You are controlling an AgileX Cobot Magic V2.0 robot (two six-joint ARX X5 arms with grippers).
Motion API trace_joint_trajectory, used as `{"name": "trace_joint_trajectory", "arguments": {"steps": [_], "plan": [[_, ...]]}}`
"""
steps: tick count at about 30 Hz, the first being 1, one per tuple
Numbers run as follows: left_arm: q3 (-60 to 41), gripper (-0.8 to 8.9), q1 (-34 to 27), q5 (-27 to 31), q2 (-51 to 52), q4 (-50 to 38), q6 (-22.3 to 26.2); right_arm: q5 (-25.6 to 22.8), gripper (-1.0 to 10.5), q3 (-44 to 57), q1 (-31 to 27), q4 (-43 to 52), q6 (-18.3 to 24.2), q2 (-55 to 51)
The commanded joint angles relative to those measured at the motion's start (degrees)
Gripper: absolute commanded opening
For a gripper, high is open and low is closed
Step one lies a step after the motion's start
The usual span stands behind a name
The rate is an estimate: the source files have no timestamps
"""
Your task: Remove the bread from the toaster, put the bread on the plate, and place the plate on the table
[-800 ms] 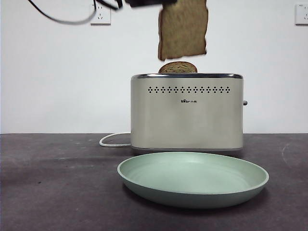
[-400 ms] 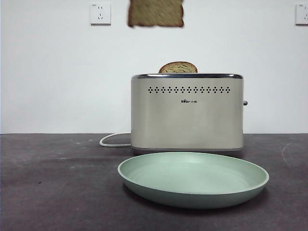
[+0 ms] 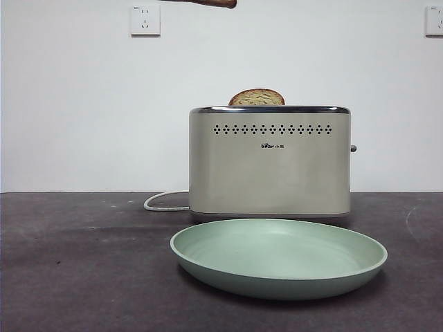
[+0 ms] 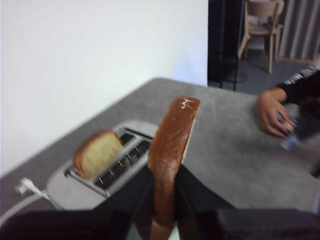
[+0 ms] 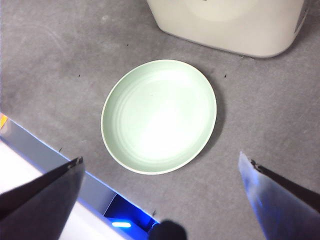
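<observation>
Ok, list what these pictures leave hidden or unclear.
- The bread: front view shows only a brown sliver, cut off by the top edge; left wrist view shows it edge-on, faces unseen.
- The left gripper: blurred, mostly below the picture's bottom edge.
- The second slice: its lower part sits inside the toaster.
- The plate: its base cannot be seen from the low front camera.

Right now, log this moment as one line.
left gripper: shut on bread, high above toaster | right gripper: open above plate | plate: empty, on table
</observation>
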State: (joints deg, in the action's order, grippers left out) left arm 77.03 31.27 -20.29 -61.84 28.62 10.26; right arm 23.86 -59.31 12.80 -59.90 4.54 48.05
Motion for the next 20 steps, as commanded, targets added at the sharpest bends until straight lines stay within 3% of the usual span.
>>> {"name": "trace_joint_trajectory", "arguments": {"steps": [1,8,20], "plan": [[0.0,-0.05,0.2,-1.1,1.2,4.0,-0.6,0.0,5.2,0.0,0.2,1.5,0.0,1.2],[-6.3,-0.05,0.2,-1.2,5.2,7.8,-1.0,0.0,5.0,0.0,0.2,2.9,0.0,7.4],[-26.0,-0.06,2.1,-1.1,17.7,2.4,-9.7,-0.2,5.0,0.0,0.2,7.7,0.3,23.7]]}}
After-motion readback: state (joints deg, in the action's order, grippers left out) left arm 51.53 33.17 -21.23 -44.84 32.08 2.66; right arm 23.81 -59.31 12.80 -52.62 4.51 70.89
